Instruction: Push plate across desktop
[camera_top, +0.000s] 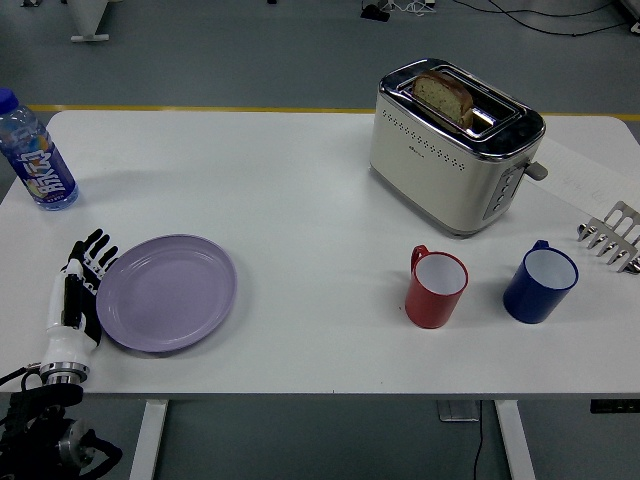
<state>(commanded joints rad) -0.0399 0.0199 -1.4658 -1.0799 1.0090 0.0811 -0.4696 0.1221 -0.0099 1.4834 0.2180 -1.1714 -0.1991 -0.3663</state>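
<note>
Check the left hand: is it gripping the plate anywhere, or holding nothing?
Nothing is held. The left hand is turned on its side with fingers extended, its palm side against the left rim of the purple plate, a push contact, not a grip.

Left hand (77, 300) is down on the table, near-left corner, turned on its side, palm toward the plate, back of hand to the left. Fingers (92, 250) are straight and fanned a bit, black w/ white knuckle segments, pointing away from the robot and slightly to the right. Nothing gripped, hand is on its side and open. White back plate runs down to a silver wrist ring (63, 371) at the table's near edge. Below that, the black forearm (45, 440) drops off into the lower-left corner, w/ cables and joints showing. Fingertips sit at the far end of the hand, thumb side up and to the left. Right arm: nowhere in shot.
</note>
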